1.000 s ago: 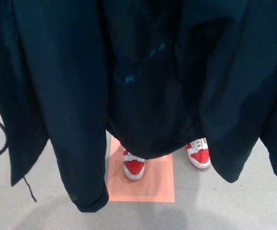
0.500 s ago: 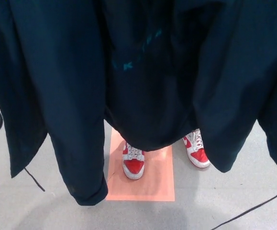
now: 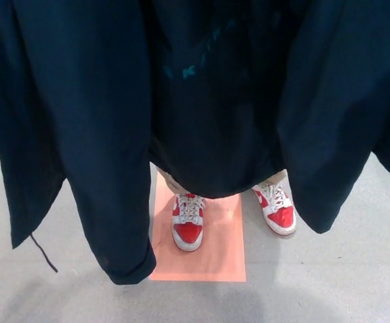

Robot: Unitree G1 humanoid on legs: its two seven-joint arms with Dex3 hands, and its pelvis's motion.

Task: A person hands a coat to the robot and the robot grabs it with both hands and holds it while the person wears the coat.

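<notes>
We cannot see our hands behind the dark coat (image 3: 100, 121) — if they slip, it drops onto the person's red shoes (image 3: 188, 225).

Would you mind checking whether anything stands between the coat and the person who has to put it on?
Nothing visible does. The dark coat hangs across the view, and the person's red-and-white shoes show just below its hem, one on the orange mat. Neither robot hand is in view.
</notes>
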